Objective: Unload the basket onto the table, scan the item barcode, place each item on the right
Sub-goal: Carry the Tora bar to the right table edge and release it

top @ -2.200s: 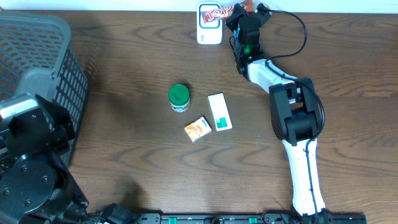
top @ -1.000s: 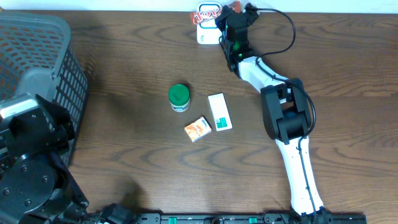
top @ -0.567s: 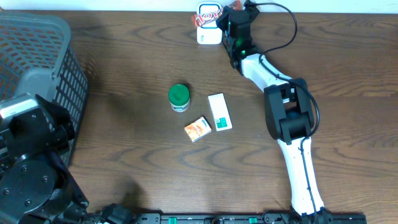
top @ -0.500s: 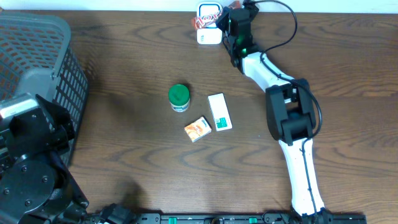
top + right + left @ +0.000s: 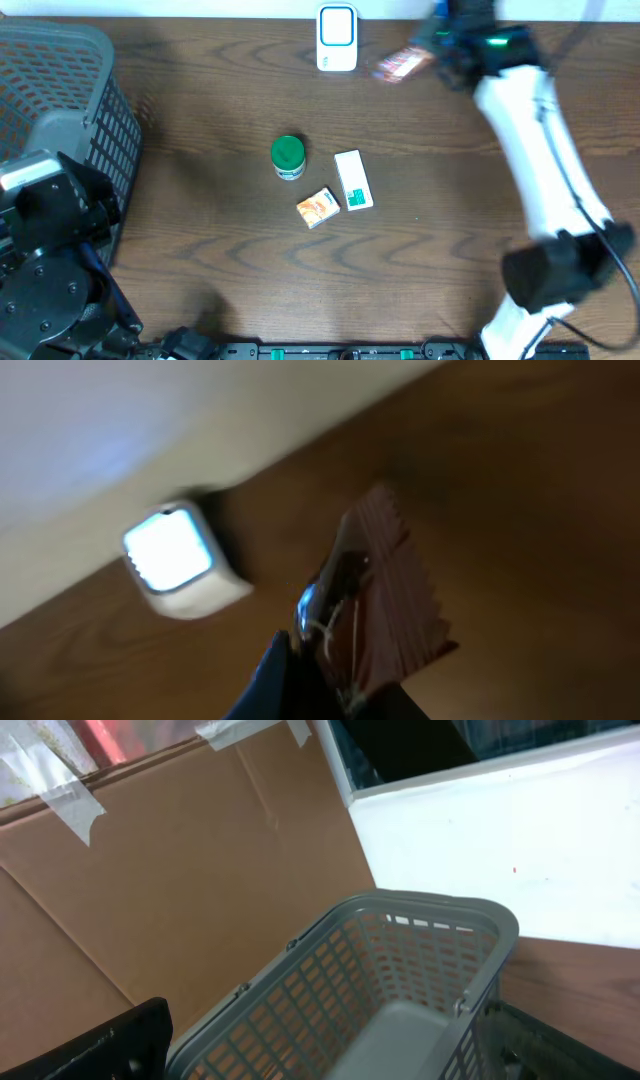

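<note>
At the far edge of the counter (image 5: 200, 250), the barcode scanner (image 5: 337, 38) stands upright, white with a pale lit face. I read the right end effector (image 5: 308, 660) as clenched on the red snack packet (image 5: 400, 64), gripping it at one end. The packet hangs beside the scanner on its right, near it but apart, and not in front of the lit face. In the right wrist view the packet's crimped, saw-toothed edge points away from the fingers. I cannot see a barcode on the packet in any view. The right arm (image 5: 525, 130) appears blurred in the overhead view.

The left end effector (image 5: 325, 1055) is released, with its jaws spread wide and nothing between them. It faces the grey plastic basket (image 5: 60, 80) on the left side of the counter.

Three further items sit mid-counter. A green-lidded jar (image 5: 288, 156) stands upright. A white and green box (image 5: 352, 180) lies flat just right of the jar. A small orange box (image 5: 318, 207) lies just beside the white box's near end.
</note>
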Robot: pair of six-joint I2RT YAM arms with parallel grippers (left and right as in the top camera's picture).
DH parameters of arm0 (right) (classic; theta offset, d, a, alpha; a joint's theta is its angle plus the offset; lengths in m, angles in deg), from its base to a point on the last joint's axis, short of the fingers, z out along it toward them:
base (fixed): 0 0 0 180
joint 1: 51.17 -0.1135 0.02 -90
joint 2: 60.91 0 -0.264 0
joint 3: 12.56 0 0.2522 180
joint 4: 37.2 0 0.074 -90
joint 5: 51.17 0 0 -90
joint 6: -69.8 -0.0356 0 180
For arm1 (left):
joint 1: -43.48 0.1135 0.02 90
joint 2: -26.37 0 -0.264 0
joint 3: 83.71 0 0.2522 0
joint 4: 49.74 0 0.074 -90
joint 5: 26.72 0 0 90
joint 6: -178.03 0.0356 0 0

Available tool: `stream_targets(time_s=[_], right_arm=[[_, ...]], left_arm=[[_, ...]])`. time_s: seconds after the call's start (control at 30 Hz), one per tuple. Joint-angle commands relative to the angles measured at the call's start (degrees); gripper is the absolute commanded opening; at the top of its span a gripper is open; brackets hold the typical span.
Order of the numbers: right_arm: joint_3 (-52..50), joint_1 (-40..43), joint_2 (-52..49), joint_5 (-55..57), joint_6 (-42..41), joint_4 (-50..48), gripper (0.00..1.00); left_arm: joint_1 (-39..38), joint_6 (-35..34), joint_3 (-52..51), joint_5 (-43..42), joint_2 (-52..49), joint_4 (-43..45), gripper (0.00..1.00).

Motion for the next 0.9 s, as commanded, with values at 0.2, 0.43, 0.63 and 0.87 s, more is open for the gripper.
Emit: stream_targets(time_s=[0.2,0.43,0.63,0.87], right_arm=[[-2.21,23.78,0.26,12.20,4.26,15.15,0.01],[-13.90,40.09,0.02,11.43,4.24,6.78,0.01],[-29.46,50.03,-0.13,7.10,5.77,-8.26,0.01],[-36.13,59.43,-0.13,-5.49,10.49,-20.74,0.01]], left_arm=[[0.20,-0.55,-0.09,0.52,0.24,0.13,0.98],[0.20,-0.55,-0.09,0.52,0.24,0.13,0.98],[0.20,-0.55,-0.09,0.52,0.24,0.15,0.98],[0.20,-0.55,-0.09,0.52,0.24,0.13,0.98]])
